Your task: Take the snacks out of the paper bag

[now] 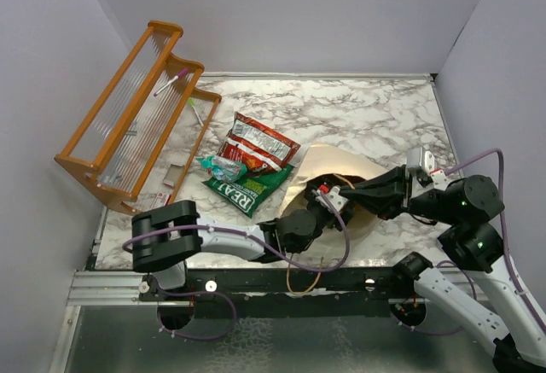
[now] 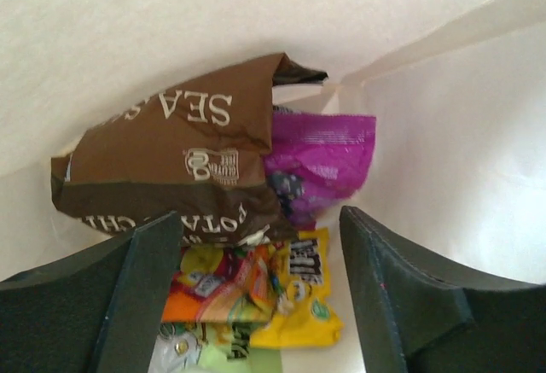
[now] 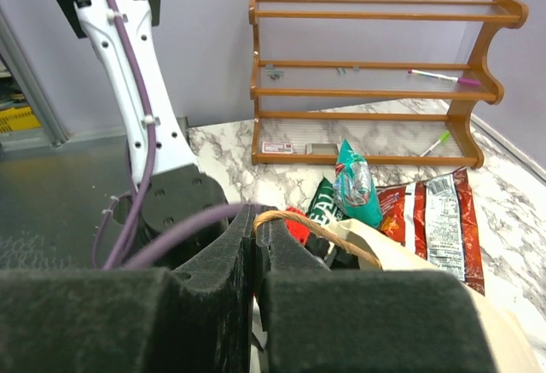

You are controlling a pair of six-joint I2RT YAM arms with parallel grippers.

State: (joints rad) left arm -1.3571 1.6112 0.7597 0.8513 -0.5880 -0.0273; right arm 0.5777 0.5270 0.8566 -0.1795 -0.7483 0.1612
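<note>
The paper bag [image 1: 328, 161] lies on its side on the marble table, mouth toward the arms. My right gripper [image 3: 256, 230] is shut on its brown cord handle [image 3: 317, 230]. My left gripper [image 2: 260, 305] is inside the bag, open, with nothing between its fingers [image 2: 394, 296]. Ahead of it lie a brown packet [image 2: 171, 160], a magenta-purple one [image 2: 322, 161], a yellow one [image 2: 309, 298] and a red-orange one [image 2: 213, 292]. Outside the bag lie a green bag [image 1: 249, 189], red packets [image 1: 260, 147] and a small teal packet [image 1: 220, 166].
An orange wooden rack [image 1: 128, 117] stands at the far left, with a pink marker [image 1: 171, 81] on a shelf and small cards [image 1: 175, 173] by its foot. Grey walls close in the table on three sides.
</note>
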